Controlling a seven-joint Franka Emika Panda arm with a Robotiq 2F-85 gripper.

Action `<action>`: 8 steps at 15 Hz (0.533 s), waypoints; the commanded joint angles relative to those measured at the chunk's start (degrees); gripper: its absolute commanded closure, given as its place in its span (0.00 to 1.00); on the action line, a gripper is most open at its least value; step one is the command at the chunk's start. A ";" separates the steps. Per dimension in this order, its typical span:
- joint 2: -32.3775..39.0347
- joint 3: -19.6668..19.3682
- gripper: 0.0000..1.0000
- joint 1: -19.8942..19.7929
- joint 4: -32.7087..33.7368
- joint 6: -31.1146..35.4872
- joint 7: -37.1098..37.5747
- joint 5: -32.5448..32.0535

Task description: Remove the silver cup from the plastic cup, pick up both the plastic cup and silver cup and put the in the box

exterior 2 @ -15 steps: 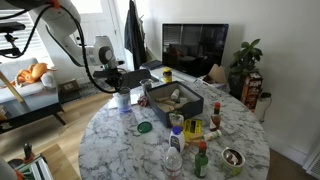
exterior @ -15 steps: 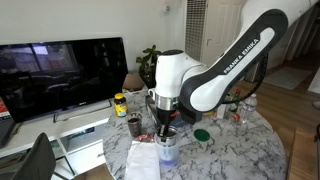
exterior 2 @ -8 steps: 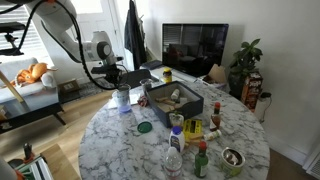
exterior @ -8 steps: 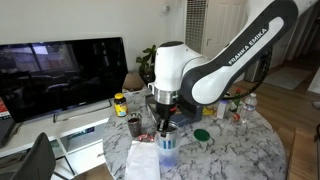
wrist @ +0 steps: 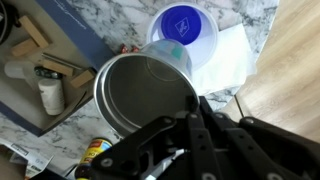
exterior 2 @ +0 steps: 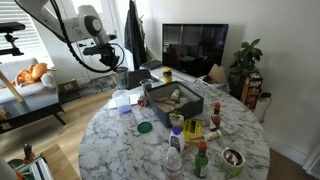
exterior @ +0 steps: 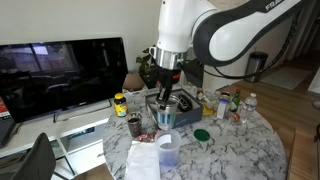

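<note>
The silver cup [exterior: 166, 110] hangs in the air, clear of the table, and I have it pinched by its rim in the gripper [exterior: 165, 98], whose fingers are closed narrow on the metal wall. In the wrist view the silver cup [wrist: 138, 92] fills the middle, its open mouth facing the camera, with the gripper [wrist: 190, 108] gripping the rim at the lower right. The plastic cup [exterior: 167, 149] stands upright on the marble table [exterior: 245, 150] directly below, apart from the silver one, beside a white paper bag [exterior: 143, 162]. From the wrist I see down into the plastic cup [wrist: 185, 35], which shows blue at its bottom. In an exterior view the box [exterior 2: 190, 108] sits near, just beside the plastic cup [exterior 2: 122, 99], with loose items inside.
</note>
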 commanded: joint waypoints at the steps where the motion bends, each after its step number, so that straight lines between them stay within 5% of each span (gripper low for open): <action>1: -7.89 0.63 0.99 -1.13 -4.21 -5.31 5.19 -2.81; 8: -7.00 1.09 0.99 -4.17 -9.43 -6.26 13.01 -3.10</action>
